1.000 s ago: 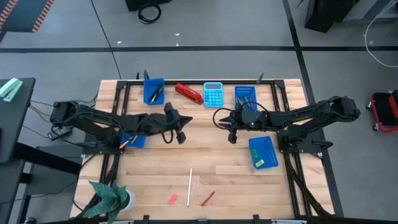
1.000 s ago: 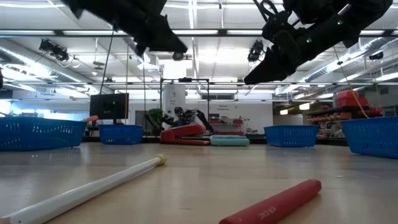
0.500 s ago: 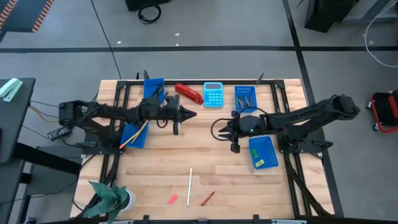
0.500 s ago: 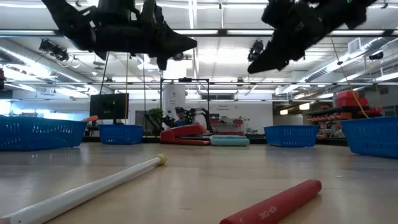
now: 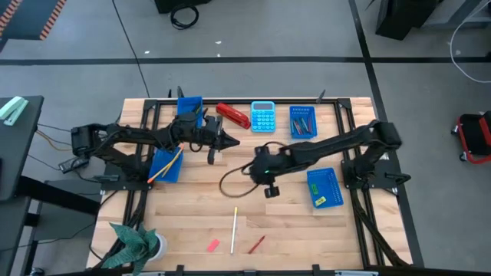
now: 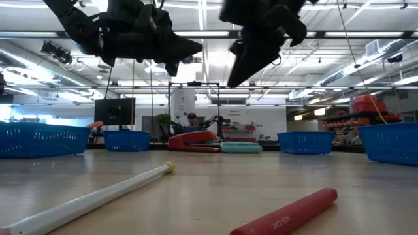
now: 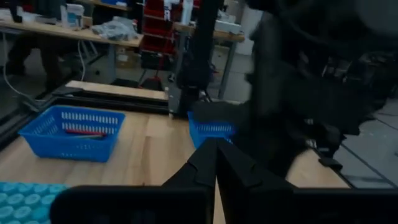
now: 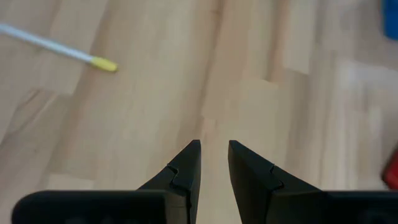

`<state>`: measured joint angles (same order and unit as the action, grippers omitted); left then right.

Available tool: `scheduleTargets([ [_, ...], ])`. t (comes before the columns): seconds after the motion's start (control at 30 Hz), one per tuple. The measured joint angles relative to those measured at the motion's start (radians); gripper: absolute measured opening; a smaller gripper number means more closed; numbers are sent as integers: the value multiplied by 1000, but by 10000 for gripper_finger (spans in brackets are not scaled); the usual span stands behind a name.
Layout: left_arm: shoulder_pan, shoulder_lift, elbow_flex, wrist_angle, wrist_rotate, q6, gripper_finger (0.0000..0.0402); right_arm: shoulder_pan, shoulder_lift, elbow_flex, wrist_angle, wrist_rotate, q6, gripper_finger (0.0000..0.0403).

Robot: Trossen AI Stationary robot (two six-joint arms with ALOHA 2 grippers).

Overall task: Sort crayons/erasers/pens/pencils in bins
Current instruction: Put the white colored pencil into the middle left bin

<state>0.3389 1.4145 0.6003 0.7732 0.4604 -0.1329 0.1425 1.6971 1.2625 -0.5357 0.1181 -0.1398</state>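
Now farther toward the white pencil (image 5: pixel 234 229), right end effector (image 5: pixel 269 189), fingers slightly apart, seemingly empty.

Left pincer (image 5: pixel 228 142) hangs shut, arm stretched sideways; right pincer (image 8: pixel 213 163) points down, fingers slightly parted, holding nothing.

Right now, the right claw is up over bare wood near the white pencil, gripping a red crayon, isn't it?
Not quite. The right claw is over bare wood near the white pencil, but it grips nothing: the right wrist view shows its fingers slightly apart with only table between them. The red crayon lies on the table.
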Motion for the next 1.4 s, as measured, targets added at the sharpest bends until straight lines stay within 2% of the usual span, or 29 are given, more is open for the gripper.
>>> scheduleTargets([
  [0.13, 13, -55, -1, -110, 1, -4, 9, 32, 107, 142, -84, -56, -123, 88],
  [0.27, -3, -105, 0, -150, 1, 14, 16, 66, 207, 264, -134, -111, -237, 88],
  [0.4, -26, -146, 0, -166, 1, 39, 25, 86, 300, 346, -175, -119, -331, 97],
  [0.53, -26, -182, 0, -187, -3, 43, 17, 105, 378, 393, -172, -123, -420, 115],
  [0.7, -14, -245, 0, -252, -107, 38, 11, 126, 450, 427, -145, -122, -477, 139],
  [0.8, -16, -283, 0, -264, -151, -17, 19, 143, 472, 433, -107, -122, -516, 146],
  [1.07, -80, -316, 0, -265, -154, -38, 22, 184, 535, 433, -14, -146, -613, 147],
  [1.3, -115, -316, 0, -273, -154, -24, 15, 172, 553, 433, 15, -135, -591, 147],
  [1.4, -114, -316, 0, -272, -162, -12, 20, 161, 558, 433, 6, -161, -565, 147],
])
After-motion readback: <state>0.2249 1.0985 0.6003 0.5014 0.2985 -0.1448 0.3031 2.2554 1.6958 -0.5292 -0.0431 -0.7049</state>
